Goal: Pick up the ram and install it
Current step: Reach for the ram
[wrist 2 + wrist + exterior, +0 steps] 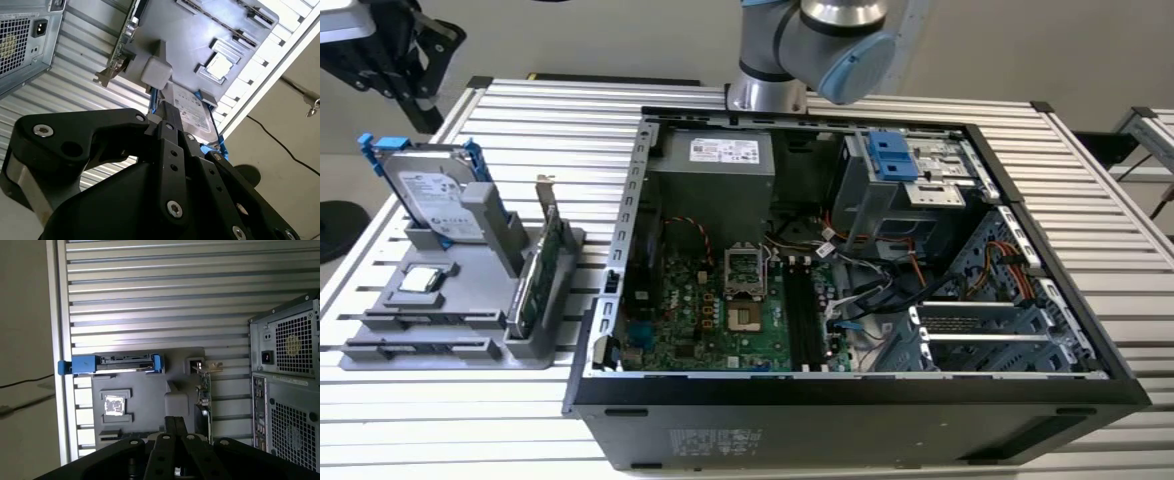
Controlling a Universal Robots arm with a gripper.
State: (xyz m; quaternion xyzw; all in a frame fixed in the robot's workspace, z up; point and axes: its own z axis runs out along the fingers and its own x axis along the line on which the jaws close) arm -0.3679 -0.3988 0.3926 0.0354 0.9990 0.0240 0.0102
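My gripper (161,117) (175,421) hangs high over the grey parts holder (467,330), its black fingers shut together with nothing between them. In the holder's slot nearest the computer case, a thin green board stands on edge, with a metal bracket (202,368). I cannot tell the ram apart from that card. Inside the open case (854,390) the motherboard (707,310) lies flat, with long dark memory slots (803,310) beside the processor socket.
A silver hard drive with blue rails (438,195) stands in the holder, and a small square chip (424,280) lies in front of it. The arm's base (767,92) rises behind the case. Cables and drive cages crowd the case toward the exterior view's right.
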